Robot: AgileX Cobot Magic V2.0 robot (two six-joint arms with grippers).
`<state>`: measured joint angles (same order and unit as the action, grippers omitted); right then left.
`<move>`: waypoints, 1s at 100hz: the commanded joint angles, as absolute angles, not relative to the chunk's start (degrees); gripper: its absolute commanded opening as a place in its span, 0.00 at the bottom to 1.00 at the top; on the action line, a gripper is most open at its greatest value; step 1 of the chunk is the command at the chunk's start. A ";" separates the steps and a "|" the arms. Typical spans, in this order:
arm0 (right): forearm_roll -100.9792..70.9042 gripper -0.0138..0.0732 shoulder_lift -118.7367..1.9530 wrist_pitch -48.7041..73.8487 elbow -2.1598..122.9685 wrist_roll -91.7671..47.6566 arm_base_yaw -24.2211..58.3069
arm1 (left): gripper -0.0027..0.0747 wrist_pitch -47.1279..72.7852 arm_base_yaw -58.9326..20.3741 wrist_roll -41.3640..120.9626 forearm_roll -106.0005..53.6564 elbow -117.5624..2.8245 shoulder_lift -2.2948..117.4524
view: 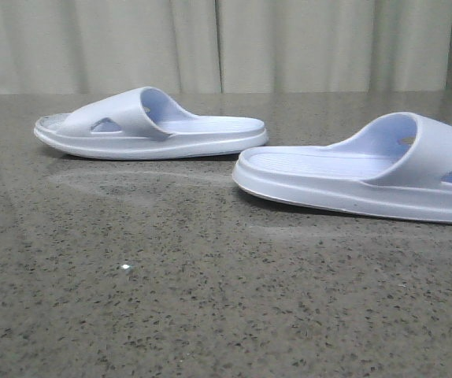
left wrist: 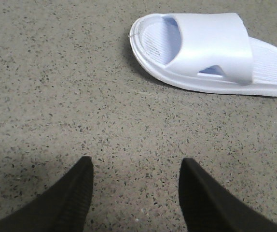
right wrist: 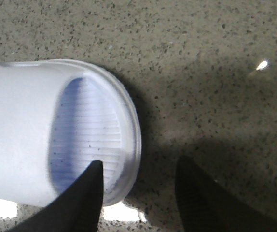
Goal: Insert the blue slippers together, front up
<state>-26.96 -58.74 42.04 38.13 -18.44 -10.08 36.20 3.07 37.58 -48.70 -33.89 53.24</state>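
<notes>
A speckled grey stone desk (view: 210, 299) is filling the front view, with pale pleated curtains (view: 289, 43) hanging behind it. Nothing else is lying on the desk near the slippers, and nothing is standing between either pincer and its slipper.

On the left side, the left slipper (view: 151, 126) is lying flat on its sole toward the far edge of the desk, its strap arching up and its toe end pointing left. In the left wrist view, the left pincer (left wrist: 136, 193) is hovering over bare desk with its two dark fingers (left wrist: 76, 198) spread apart and gripping nothing. That same slipper (left wrist: 215, 50) is sitting ahead of the pincer and off to one side, well clear of the fingertips, its triangular side cut-out facing the camera.

On the right side, the right slipper (view: 368, 169) is lying flat and nearer the camera, its strap toward the right edge of the picture. The two slippers are lying apart, not touching. In the right wrist view, the right pincer (right wrist: 138, 188) is also standing open and empty. One finger (right wrist: 88, 193) is overlapping the rounded open end of the right slipper (right wrist: 47, 130), where the ribbed footbed is showing; the other finger is hanging over bare desk just beside the slipper's rim. Whether the finger is touching the slipper cannot be told.
</notes>
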 commanded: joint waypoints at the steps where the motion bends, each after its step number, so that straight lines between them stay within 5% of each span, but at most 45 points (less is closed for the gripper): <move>1: -38.74 0.49 -60.53 43.15 40.18 -28.32 -15.49 | 0.49 34.62 2.82 39.30 -52.67 -36.13 53.63; 47: -58.93 0.48 -75.71 54.41 40.18 -47.04 -22.66 | 0.49 36.55 2.82 40.38 -53.15 -41.06 57.14; 57: -59.77 0.35 -76.64 55.58 40.18 -48.30 -22.66 | 0.49 36.70 2.82 40.76 -53.69 -41.23 58.88; 71: -59.77 0.03 -76.74 55.54 40.18 -48.32 -22.66 | 0.49 36.70 2.82 41.69 -55.02 -41.23 61.88; 100: -59.77 0.04 -76.74 55.05 40.18 -48.32 -22.66 | 0.49 42.18 2.82 52.68 -70.66 -43.27 73.17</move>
